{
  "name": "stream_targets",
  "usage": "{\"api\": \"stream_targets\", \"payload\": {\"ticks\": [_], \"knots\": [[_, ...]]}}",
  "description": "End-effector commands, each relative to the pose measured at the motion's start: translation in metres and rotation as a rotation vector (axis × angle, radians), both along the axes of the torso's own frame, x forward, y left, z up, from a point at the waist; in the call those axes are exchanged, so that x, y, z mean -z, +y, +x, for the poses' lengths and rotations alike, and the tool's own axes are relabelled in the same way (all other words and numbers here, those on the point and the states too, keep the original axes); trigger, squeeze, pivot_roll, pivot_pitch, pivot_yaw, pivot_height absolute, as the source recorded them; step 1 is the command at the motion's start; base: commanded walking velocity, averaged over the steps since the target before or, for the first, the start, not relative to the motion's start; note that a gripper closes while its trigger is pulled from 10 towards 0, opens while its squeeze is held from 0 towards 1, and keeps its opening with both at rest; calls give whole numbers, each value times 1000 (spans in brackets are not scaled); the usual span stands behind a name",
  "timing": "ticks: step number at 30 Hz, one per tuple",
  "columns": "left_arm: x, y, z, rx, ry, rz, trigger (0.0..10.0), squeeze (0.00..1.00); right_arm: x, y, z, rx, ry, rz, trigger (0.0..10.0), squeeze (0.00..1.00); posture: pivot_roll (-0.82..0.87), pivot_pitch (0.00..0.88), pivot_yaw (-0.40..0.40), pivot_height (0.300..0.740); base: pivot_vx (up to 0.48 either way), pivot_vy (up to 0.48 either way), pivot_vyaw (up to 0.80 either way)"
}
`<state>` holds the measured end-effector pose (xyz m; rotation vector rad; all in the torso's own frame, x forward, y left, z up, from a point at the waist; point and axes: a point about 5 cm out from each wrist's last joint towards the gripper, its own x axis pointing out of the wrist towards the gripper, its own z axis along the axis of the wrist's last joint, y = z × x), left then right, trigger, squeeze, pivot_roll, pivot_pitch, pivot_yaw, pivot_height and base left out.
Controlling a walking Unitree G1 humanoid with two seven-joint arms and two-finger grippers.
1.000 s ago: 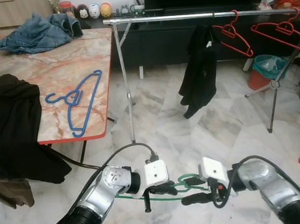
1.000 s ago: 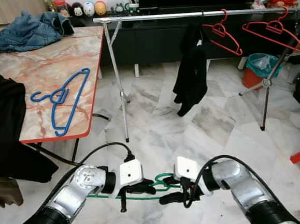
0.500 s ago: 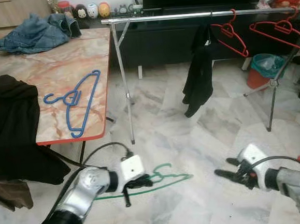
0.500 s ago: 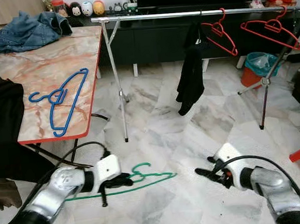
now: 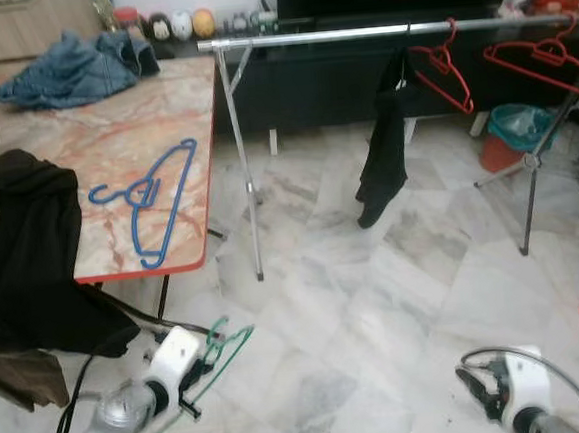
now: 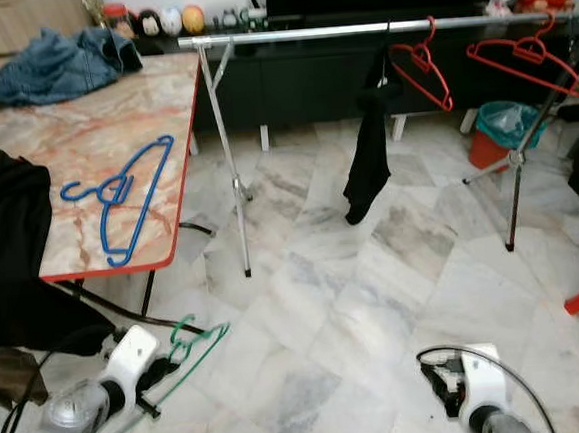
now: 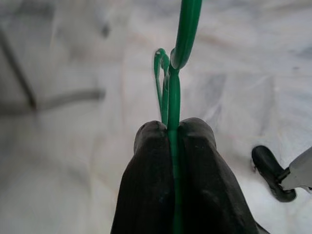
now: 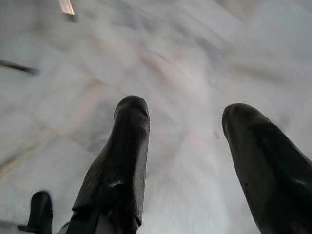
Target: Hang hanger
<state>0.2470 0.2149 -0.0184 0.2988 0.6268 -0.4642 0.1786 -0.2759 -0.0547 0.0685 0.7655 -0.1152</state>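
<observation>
Marble floor all round, the left gripper (image 7: 171,134) pinching the green hanger (image 5: 222,344) thin while the right gripper (image 8: 187,126) gapes empty, so it could twist loose before reaching the rail (image 5: 375,32).

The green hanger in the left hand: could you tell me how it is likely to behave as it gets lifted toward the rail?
The green hanger looks like moulded plastic, so probably light and a little springy. The left hand pinches one narrow strand, so it may pivot or swing. Its open frame could snag near the red hangers on the rail.
</observation>
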Motion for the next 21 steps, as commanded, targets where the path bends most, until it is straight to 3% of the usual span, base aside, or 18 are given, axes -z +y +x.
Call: {"api": "stream_targets", "payload": {"ticks": [1, 6, 10, 16, 21], "knots": [[18, 5, -18, -83, 81, 8, 10000, 0, 17, 7, -24, 87, 95, 24, 10000, 0, 24, 0, -11, 740, 0, 0, 0], [47, 11, -54, -341, 215, -28, 10000, 0, 41, 35, -60, 177, 231, 92, 10000, 0, 39, 0, -8, 740, 0, 0, 0], [58, 17, -70, -532, 283, -30, 10000, 0, 45, 47, -61, 247, 235, 114, 10000, 0, 20, 0, -2, 740, 0, 0, 0], [57, 14, -64, -558, 270, 6, 10000, 0, 41, 52, -43, 275, 170, 141, 10000, 0, 3, 0, 1, 740, 0, 0, 0], [53, 7, -53, -557, 251, -13, 10000, 0, 41, 48, -46, 329, 174, 137, 10000, 0, -31, 0, 22, 740, 0, 0, 0]]}}
